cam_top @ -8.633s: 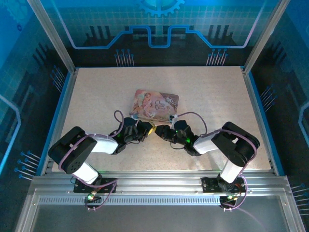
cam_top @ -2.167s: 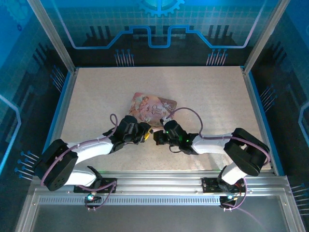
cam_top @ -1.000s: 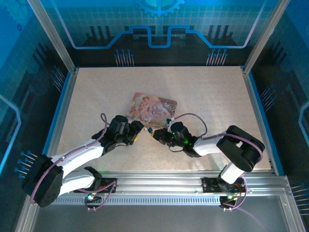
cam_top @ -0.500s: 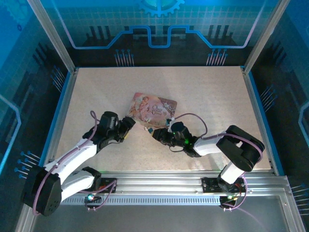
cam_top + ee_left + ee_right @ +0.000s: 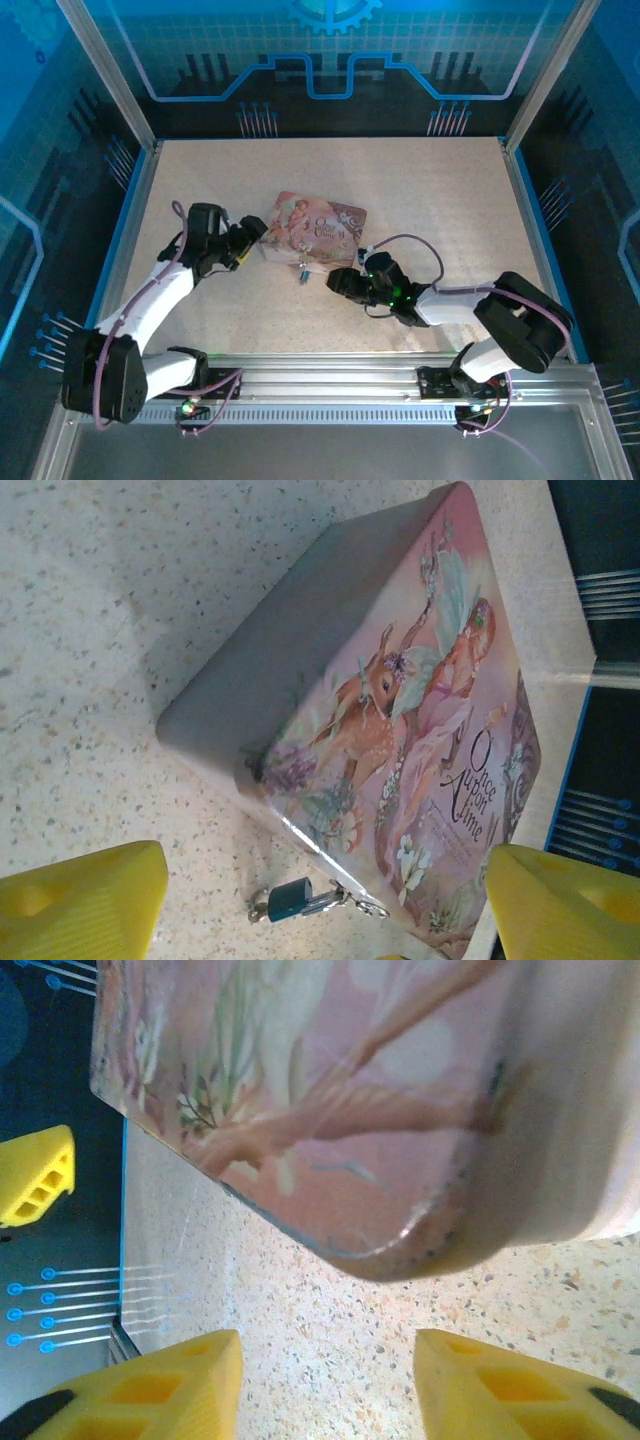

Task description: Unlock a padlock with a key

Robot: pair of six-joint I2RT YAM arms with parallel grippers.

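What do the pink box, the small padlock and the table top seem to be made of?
Pink box: probably thin printed metal, glossy; light glints along its rounded edge.
Padlock: likely metal; bluish body with a shiny thin shackle.
Table top: speckled, stone-like surface, matte; possibly laminate.

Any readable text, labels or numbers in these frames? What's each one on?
"Once Upon a Time": script lettering on the lid of the pink tin.
The same lettering in the top view is too small to read.
Nothing is legible on the padlock: too small.
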